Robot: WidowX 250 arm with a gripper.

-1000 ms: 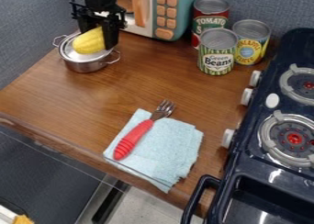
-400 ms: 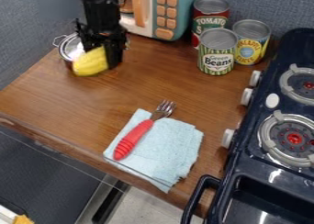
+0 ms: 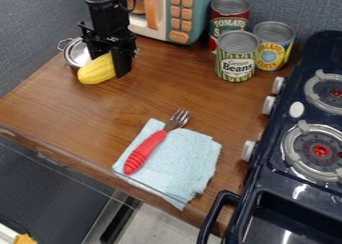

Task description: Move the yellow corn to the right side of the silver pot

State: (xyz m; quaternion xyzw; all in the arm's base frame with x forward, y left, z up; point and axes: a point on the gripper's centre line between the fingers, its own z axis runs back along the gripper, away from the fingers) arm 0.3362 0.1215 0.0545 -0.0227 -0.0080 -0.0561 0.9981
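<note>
Black segmented robot arm, thin looping black cable, blocky black gripper (image 3: 110, 63), flat dark fingers

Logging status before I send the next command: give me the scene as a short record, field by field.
gripper: closed on corn
corn: yellow, slanting, overlapping the pot's near right edge in view
silver pot: upper left of counter, partly hidden
corn touching counter: cannot tell
release: not yet done
fork: on blue cloth
cans: three, upper right, left of stove

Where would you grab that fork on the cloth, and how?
Probably by the middle of its red handle, from above, squeezing across the width: the fork lies flat on the cloth, and that handle is long and chunky.
</note>
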